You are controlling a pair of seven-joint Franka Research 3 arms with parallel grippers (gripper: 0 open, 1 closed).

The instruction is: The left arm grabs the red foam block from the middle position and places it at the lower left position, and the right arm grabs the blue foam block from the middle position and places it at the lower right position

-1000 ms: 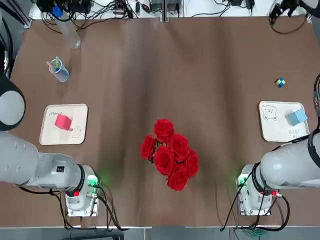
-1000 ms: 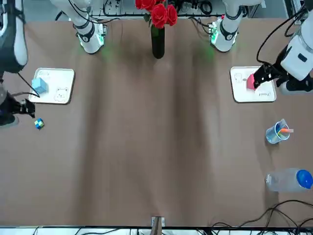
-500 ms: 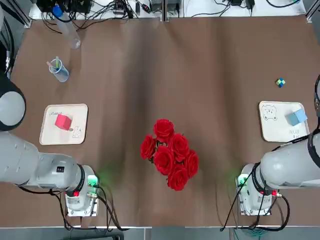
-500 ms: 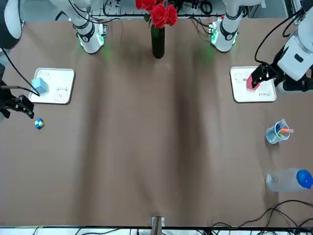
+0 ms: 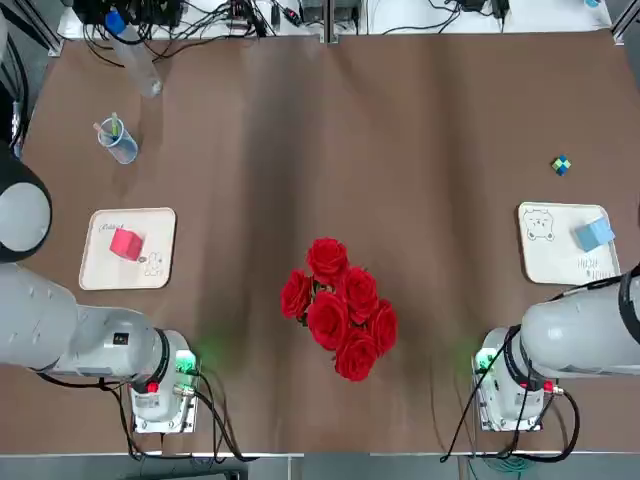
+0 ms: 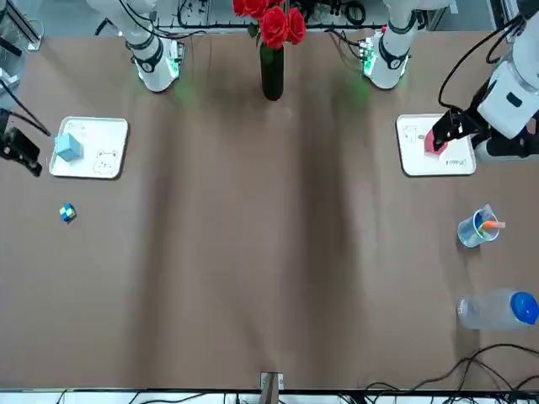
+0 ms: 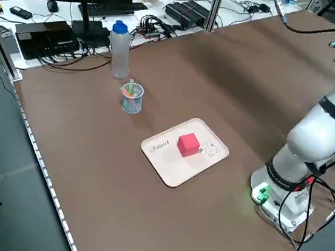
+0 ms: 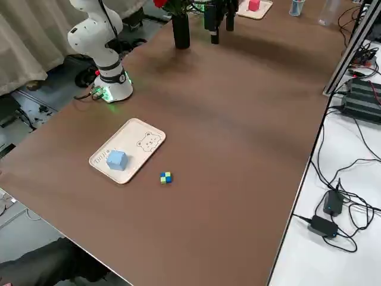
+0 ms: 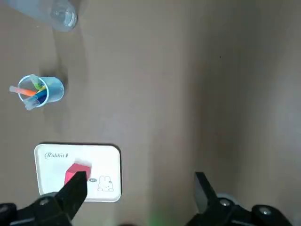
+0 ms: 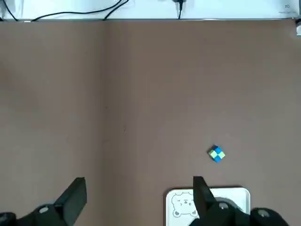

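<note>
Overhead, both grippers hang wide and empty: the left gripper (image 9: 136,200) above the table beside the left tray (image 9: 110,160) bearing the red block (image 9: 79,170); the right gripper (image 10: 138,197) by the right tray (image 10: 176,195), which carries the blue block (image 5: 595,234). Both blocks seem placed, and the arms are already lifted clear of the trays. The top view shows the blocks apart; the right wrist view shows the small cube (image 10: 216,153) but not the blue block.
</note>
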